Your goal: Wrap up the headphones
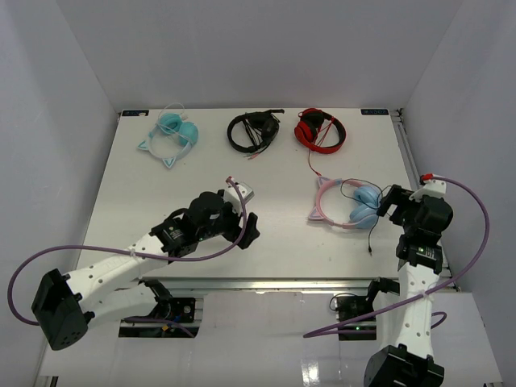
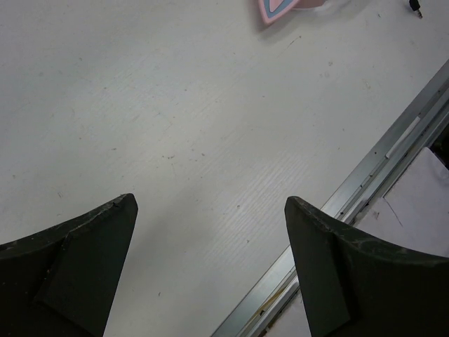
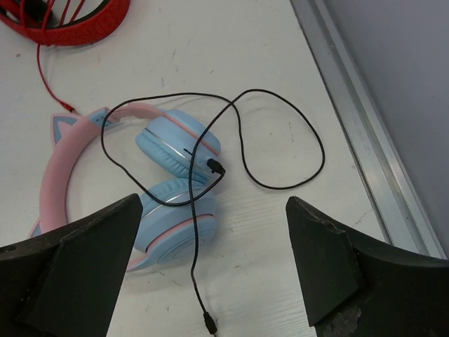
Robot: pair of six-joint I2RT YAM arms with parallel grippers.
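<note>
The headphones [image 1: 343, 205] lie flat on the table at the right: pink cat-ear headband [image 3: 59, 158], light blue ear cups [image 3: 175, 210], thin black cable [image 3: 280, 179] looping loosely to the right, its free plug [image 3: 210, 324] near the front. My right gripper [image 1: 389, 201] is open and empty, just right of the ear cups; in its wrist view [image 3: 214, 210] the cups and the cable lie between and beyond the fingers. My left gripper [image 1: 246, 228] is open and empty over bare table at the centre-left; its wrist view [image 2: 210, 203] shows a pink ear tip [image 2: 273, 10] and the black plug at the top, and the metal rail at the right.
An all-teal cat-ear pair [image 1: 171, 135], a black pair [image 1: 253, 131] and a red pair [image 1: 321, 129] lie along the back of the table. A metal rail [image 1: 407, 157] edges the right side and another [image 2: 365, 175] runs along the front.
</note>
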